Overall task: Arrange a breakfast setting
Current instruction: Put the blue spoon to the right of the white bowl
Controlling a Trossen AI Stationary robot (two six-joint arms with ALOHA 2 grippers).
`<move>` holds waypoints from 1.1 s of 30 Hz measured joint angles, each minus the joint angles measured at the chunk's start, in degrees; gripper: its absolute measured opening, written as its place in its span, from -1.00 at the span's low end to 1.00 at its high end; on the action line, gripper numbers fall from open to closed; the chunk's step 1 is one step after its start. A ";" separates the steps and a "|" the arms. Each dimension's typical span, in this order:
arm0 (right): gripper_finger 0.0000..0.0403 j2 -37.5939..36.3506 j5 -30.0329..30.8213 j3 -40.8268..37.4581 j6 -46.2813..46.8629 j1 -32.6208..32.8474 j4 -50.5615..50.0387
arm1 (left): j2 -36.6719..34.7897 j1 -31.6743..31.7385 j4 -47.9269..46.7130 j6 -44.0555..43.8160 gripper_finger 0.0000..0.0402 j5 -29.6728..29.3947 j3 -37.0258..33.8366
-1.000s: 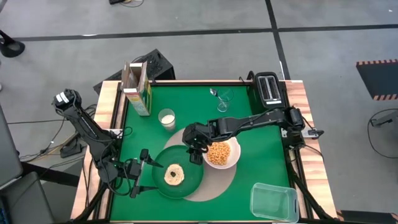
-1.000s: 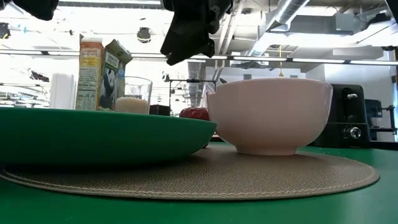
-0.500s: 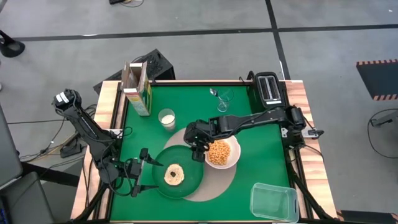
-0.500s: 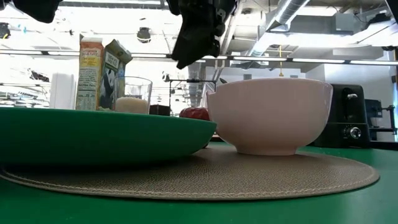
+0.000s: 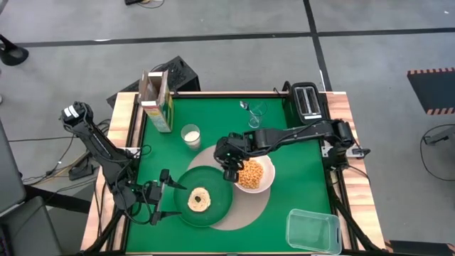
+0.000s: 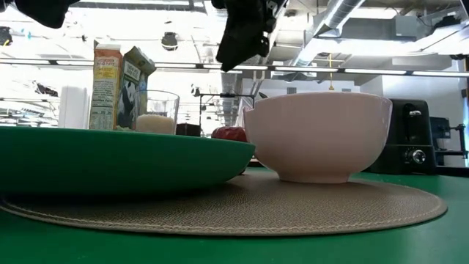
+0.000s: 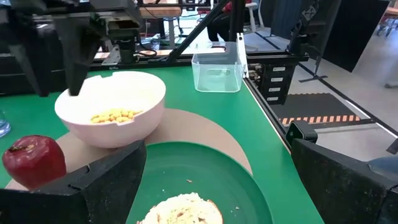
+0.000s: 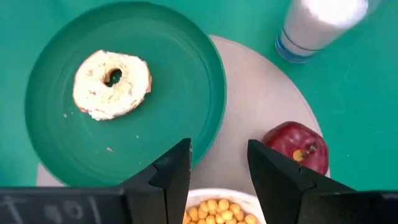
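White bowl (image 5: 252, 175), yellow cereal inside

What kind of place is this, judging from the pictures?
Probably a robotics lab or workshop: a green-topped table stands on a bare grey floor with tape lines, and exposed ceiling ducts show beyond it.
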 joint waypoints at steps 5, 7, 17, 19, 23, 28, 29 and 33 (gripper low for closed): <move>-0.08 -5.70 0.01 -6.17 2.67 1.43 1.66 | 0.00 0.00 0.01 0.00 0.93 -0.80 0.00; -0.08 -9.67 1.20 -11.43 4.18 2.02 3.16 | 0.00 0.00 0.02 0.02 0.93 -1.30 0.00; -0.08 -28.23 7.27 -29.96 13.57 4.75 8.47 | 0.00 2.29 0.56 0.04 0.93 -1.46 0.00; -0.08 -30.05 9.41 -30.88 14.16 5.09 8.26 | 0.00 3.19 0.69 0.01 0.93 -1.42 0.00; -0.08 -32.78 13.62 -31.87 14.16 5.04 9.15 | 0.00 4.97 0.94 -0.32 0.93 -1.44 0.00; -0.08 -32.36 16.71 -31.98 15.88 4.89 12.02 | 0.00 6.68 0.97 -0.81 0.93 -1.29 0.00; -0.08 -31.99 16.68 -32.00 15.65 4.89 11.94 | 0.00 6.98 0.99 -0.83 0.93 -1.29 0.00; -0.08 -29.10 18.49 -32.00 12.06 4.40 13.34 | -0.01 7.45 0.75 -0.76 0.93 -1.28 0.00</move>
